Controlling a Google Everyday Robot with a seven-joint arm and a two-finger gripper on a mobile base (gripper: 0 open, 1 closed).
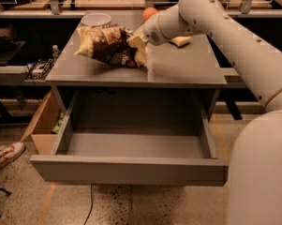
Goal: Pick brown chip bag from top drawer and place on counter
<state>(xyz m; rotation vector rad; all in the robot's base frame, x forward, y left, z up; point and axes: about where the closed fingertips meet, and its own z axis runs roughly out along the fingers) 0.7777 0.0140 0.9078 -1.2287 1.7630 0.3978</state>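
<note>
1 gripper (140, 38) releasing chip bag (107, 47)

Arm (234, 36): off-white, smooth matte shell made of thick rounded tubular links. A thin tan seam ring shows near the right edge. The wrist tapers and carries a small dark spot. End effector (139, 39): upper centre of frame, at the wrist tip. A bulky white link fills the lower right corner.

Crinkly brown chip bag (107, 48) at gripper (139, 40), on smooth sheeny counter (178, 69).
</note>
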